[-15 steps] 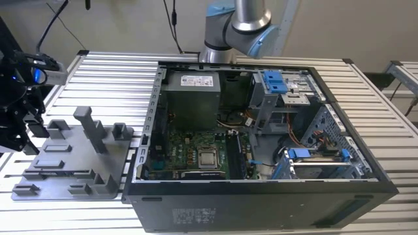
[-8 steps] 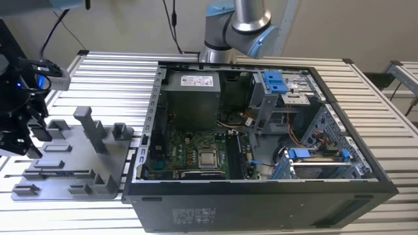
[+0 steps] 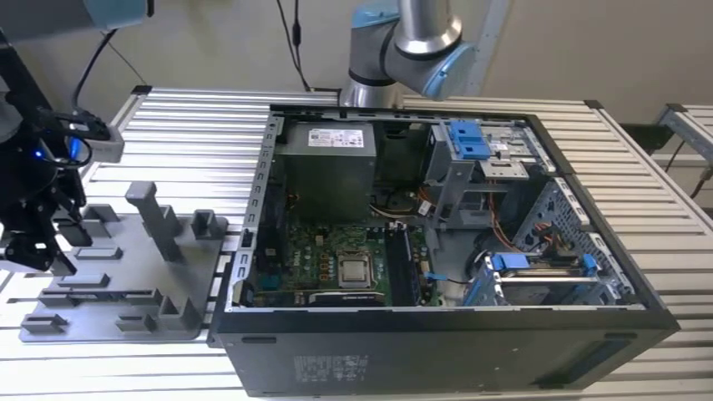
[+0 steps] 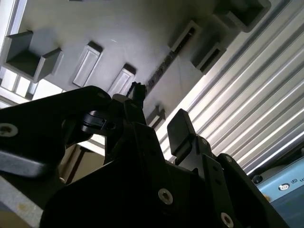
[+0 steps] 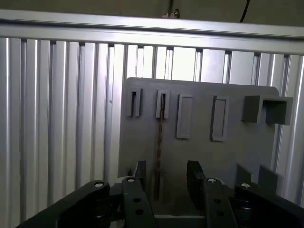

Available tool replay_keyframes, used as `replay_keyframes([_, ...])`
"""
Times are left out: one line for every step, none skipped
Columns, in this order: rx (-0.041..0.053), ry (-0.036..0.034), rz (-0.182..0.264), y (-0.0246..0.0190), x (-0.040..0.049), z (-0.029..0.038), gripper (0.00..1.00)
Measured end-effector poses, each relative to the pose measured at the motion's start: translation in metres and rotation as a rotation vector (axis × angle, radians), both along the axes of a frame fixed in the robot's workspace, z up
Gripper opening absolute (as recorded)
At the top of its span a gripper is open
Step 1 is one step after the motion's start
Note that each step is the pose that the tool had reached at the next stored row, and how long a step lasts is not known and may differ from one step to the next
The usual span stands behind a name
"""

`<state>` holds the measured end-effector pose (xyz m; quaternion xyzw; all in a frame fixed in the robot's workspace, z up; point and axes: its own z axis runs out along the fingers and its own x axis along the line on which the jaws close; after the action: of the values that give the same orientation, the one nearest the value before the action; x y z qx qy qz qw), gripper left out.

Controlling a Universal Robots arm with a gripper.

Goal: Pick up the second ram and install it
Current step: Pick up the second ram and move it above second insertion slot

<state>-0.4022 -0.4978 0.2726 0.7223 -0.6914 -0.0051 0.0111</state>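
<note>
Though part open, black end effector above thin, flat second ram on slotted grey tray.

Second ram: thin dark stick, edge-up on gray fixture.

Ram: near end hidden behind gripper in first wrist view; chips, contacts too blurred to tell. Arm: middle cut off by exterior view's top edge. Tray: side toward exterior view's left hidden behind gripper; gripper itself cut by that edge.
</note>
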Motion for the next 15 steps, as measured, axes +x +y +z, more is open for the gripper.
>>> replay_keyframes([-0.001,0.0,0.0,0.0,-0.0001,-0.0016,0.48])
replay_keyframes([-0.0017,0.0,0.0,0.0,-0.0002,-0.0033,0.48])
replay_keyframes([-0.0022,-0.0001,0.0,0.0,-0.0003,-0.005,0.48])
replay_keyframes([-0.0024,-0.0002,0.0,0.0,-0.0004,-0.0065,0.48])
replay_keyframes([-0.0025,-0.0005,0.0,0.0,-0.0005,-0.008,0.48])
replay_keyframes([-0.0025,-0.0011,0.0,0.0,-0.0006,-0.0094,0.48])
replay_keyframes([-0.0025,-0.0019,0.0,0.0001,-0.001,-0.0109,0.48])
replay_keyframes([-0.0024,-0.0028,0.0,0.0,-0.0012,-0.0125,0.48])
replay_keyframes([-0.0024,-0.0037,0.0,0.0,-0.0014,-0.0141,0.48])
replay_keyframes([-0.0025,-0.0045,0.0,0.0,-0.0016,-0.0157,0.48])
replay_keyframes([-0.0024,-0.0055,0.0,0.0,-0.0017,-0.0173,0.48])
replay_keyframes([-0.0023,-0.007,0.0,0.0,-0.0019,-0.019,0.48])
replay_keyframes([-0.0025,-0.0083,0.0,0.0,-0.0021,-0.0206,0.48])
replay_keyframes([-0.0024,-0.0095,0.0,0.0,-0.0023,-0.0223,0.48])
replay_keyframes([-0.0024,-0.0105,0.0,0.0,-0.0026,-0.0238,0.48])
